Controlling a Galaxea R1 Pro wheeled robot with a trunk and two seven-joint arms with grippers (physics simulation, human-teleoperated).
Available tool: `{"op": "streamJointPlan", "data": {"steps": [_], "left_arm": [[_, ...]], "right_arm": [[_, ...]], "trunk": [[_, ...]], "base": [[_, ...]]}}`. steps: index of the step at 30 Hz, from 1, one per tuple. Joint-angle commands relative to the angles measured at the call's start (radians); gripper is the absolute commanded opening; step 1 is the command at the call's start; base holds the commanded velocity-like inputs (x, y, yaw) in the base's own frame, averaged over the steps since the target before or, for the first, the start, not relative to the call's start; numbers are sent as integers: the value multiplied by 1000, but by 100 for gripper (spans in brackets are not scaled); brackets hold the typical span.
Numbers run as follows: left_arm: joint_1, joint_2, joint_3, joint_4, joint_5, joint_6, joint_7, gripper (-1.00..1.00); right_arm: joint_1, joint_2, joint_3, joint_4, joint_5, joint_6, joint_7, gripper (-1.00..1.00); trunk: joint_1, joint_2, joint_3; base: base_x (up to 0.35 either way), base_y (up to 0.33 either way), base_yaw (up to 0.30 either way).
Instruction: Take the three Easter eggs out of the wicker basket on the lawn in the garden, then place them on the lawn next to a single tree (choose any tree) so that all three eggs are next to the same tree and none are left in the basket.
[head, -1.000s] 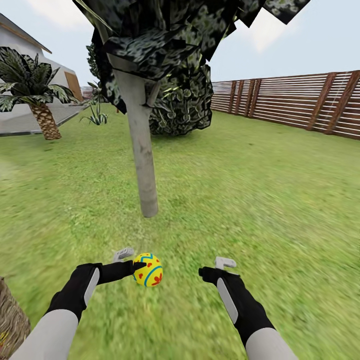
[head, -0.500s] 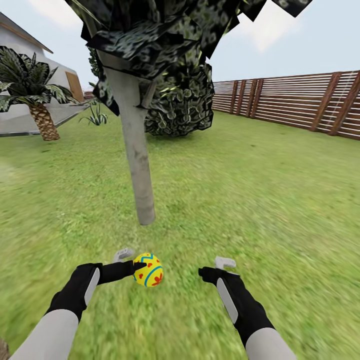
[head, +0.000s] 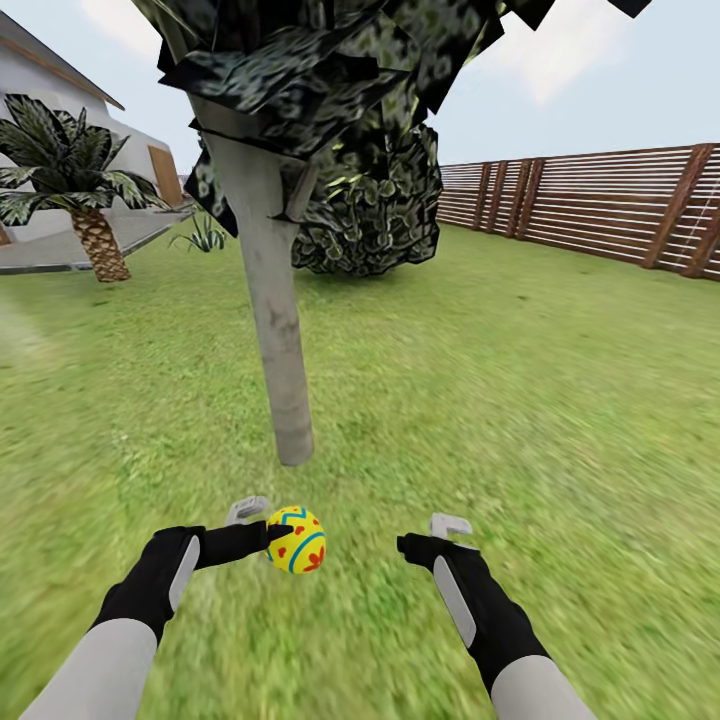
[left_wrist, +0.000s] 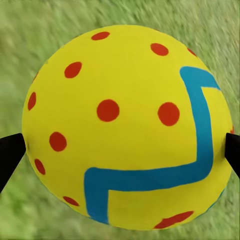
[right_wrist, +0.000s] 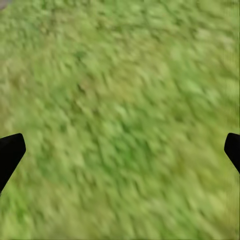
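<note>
Clamping egg (head: 295, 540) in left claw (head: 268, 527) | right claw (head: 425, 535) apart | lawn (head: 520, 400), tree (head: 275, 330) ahead

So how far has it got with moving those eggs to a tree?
One egg is out of its basket and held in the left jaws, just short of the pale tree ahead. It is not set down yet. The right jaws hang open over bare lawn. No egg lies by the trunk, so none looks delivered; where the other two are, these pictures can't tell.
</note>
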Motion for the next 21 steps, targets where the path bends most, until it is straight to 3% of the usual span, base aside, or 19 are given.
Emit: {"op": "streamJointPlan", "data": {"steps": [1, 5, 21], "left_arm": [[-1, -1, 5, -1, -5, 7, -7, -100], [-1, 1, 6, -1, -3, 6, -8, -100], [-1, 1, 8, -1, -3, 6, -10, -100]], "right_arm": [[0, 0, 2, -1, -11, 3, -9, 100], [0, 0, 2, -1, -11, 3, -9, 100], [1, 0, 4, -5, -10, 3, -9, 100]], "trunk": [[0, 0, -1], [0, 0, -1], [7, -4, -63]], "base": [[62, 0, 0], [14, 0, 0], [0, 0, 0]]}}
